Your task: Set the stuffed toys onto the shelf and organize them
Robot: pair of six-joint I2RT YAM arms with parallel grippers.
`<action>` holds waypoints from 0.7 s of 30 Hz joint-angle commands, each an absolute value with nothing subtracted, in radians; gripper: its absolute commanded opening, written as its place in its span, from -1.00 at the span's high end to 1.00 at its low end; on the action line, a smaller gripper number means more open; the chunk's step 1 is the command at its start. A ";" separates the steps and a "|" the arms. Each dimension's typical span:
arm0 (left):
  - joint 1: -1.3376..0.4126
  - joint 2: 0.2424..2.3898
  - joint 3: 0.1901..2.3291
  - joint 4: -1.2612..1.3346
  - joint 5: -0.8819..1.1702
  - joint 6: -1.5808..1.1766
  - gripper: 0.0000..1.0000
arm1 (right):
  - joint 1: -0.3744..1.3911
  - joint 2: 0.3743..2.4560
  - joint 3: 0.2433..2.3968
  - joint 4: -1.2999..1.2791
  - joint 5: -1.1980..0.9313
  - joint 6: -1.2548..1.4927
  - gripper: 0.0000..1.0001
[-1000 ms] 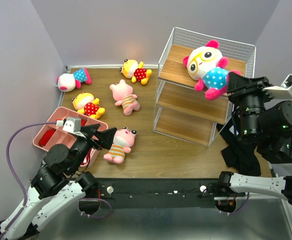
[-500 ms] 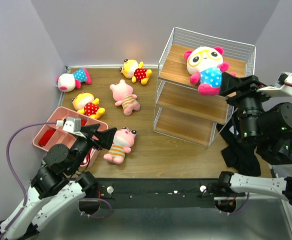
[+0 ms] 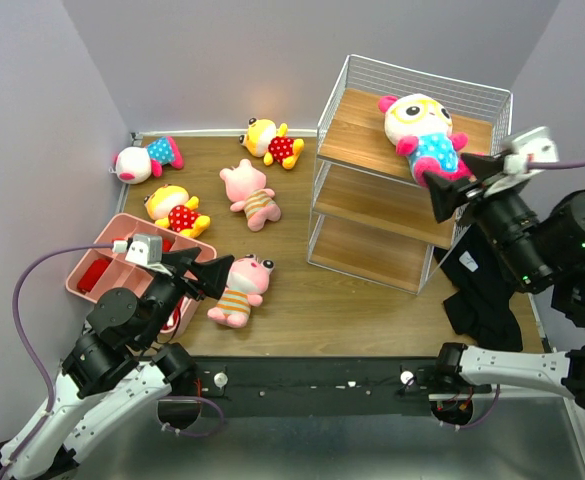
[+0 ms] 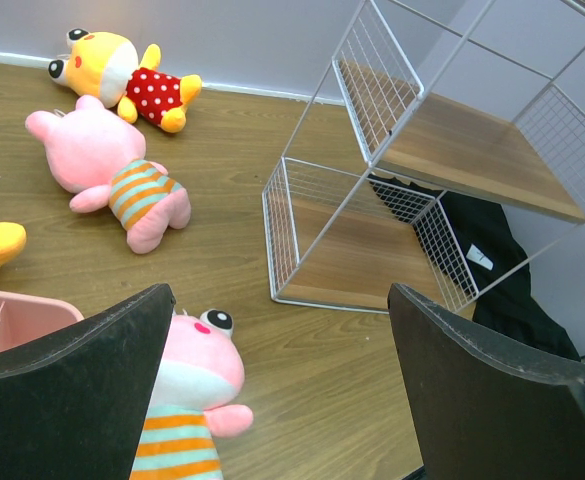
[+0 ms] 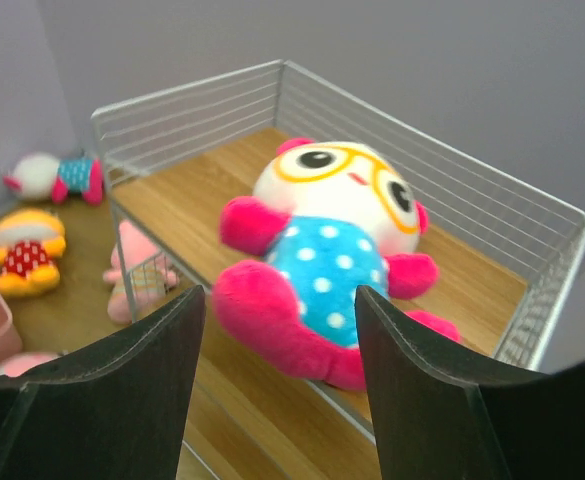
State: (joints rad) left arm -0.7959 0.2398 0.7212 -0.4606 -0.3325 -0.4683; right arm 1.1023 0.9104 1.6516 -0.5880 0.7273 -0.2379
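Lilac walls close round a wooden desk (image 3: 312,300). One white-faced toy (image 5: 327,225) with a blue dotted belly lies on its back on the top board of the shelf (image 3: 357,125), just ahead of the right tool (image 5: 277,292), its pink feet pointing toward it. That tool is released. Its two fingers stand wide apart on either side of the toy's legs, and I cannot tell whether either one touches the plush. I judge this toy placed and the letting-go to be the step in hand; the two lower boards are bare.

The left tool (image 4: 279,295) is likewise released, with a striped pig (image 4: 197,400) lying just beneath it, nearer its left finger. A second pig (image 4: 112,180) and a yellow toy (image 4: 122,80) lie farther ahead of it, and a pink tray (image 3: 84,258) sits to its left.

Next, the right tool should probably back straight off without catching the feet. The left tool would need to come down over the pig's body, clench, and carry it to a lower board.
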 commanded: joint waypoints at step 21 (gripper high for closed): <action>-0.793 0.248 0.710 -0.463 -0.319 -0.456 -0.98 | 1.101 0.936 1.574 -0.617 0.544 -0.640 -0.23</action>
